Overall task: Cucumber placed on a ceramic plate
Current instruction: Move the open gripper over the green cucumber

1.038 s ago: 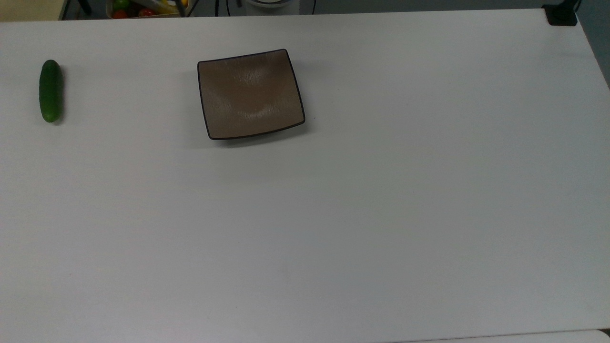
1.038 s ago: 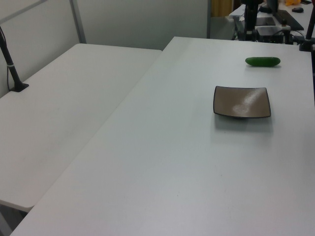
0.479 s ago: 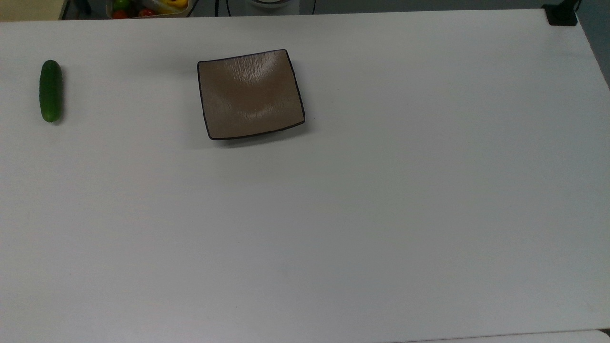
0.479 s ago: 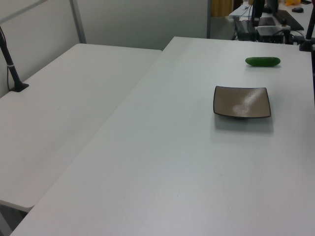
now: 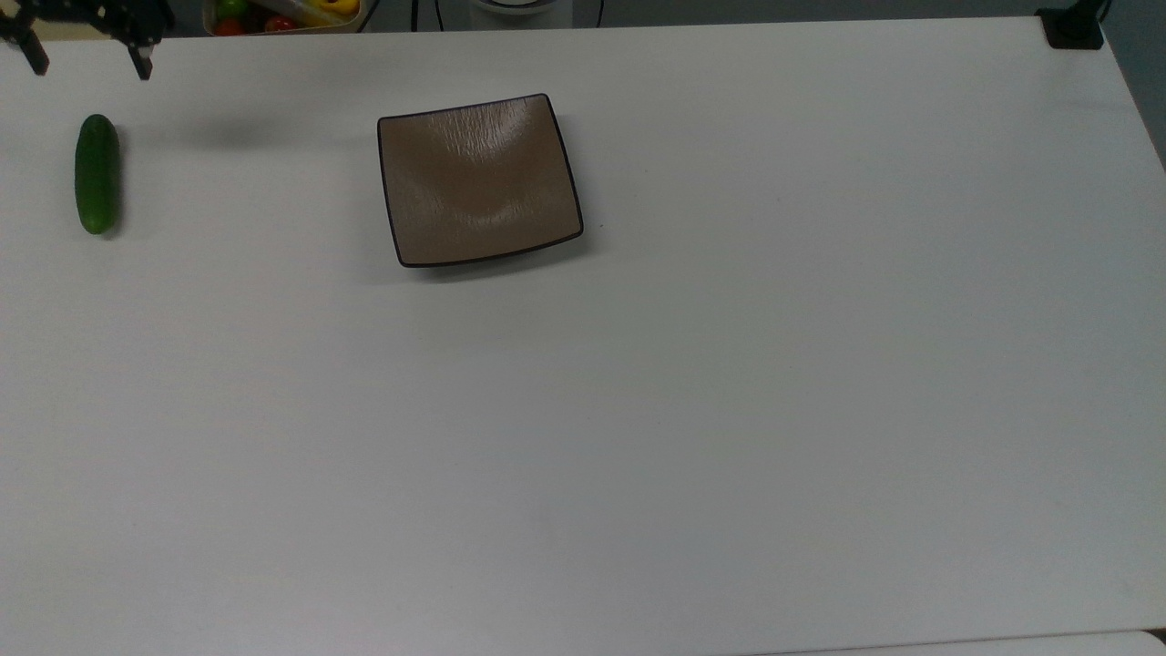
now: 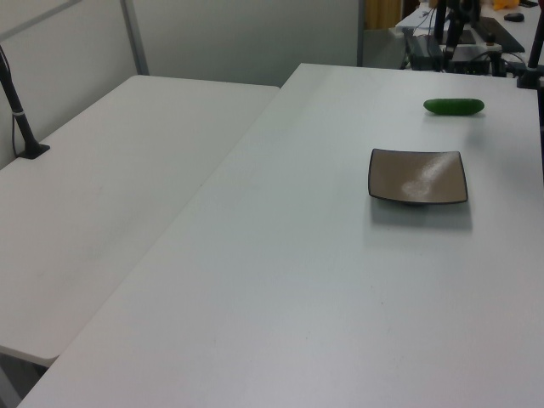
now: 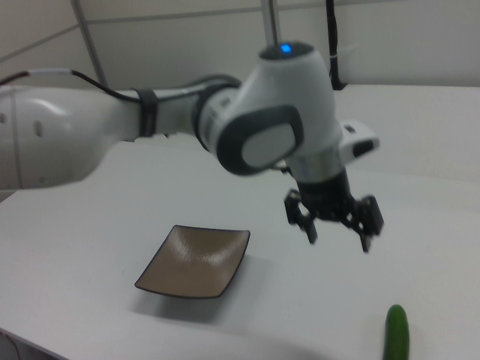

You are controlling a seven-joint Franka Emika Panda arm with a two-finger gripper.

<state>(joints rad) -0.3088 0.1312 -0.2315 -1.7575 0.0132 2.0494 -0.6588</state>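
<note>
Top view, fruit bin (image 5: 282,14) behind table (image 5: 729,410), cucumber (image 5: 97,173) unobstructed

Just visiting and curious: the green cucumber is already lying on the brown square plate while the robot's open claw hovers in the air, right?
Not quite. In the top view the cucumber lies on the white table, well apart from the empty plate. The gripper does hover open.

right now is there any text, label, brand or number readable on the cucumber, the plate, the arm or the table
None: no words, labels, brands, numbers or signs can be read.
The cucumber is plain dark green.
The ceramic plate is bare brown with a dark rim and faint streaks.
The gripper, open above the white table, shows no marking; the arm shows a small blue light, no lettering.
</note>
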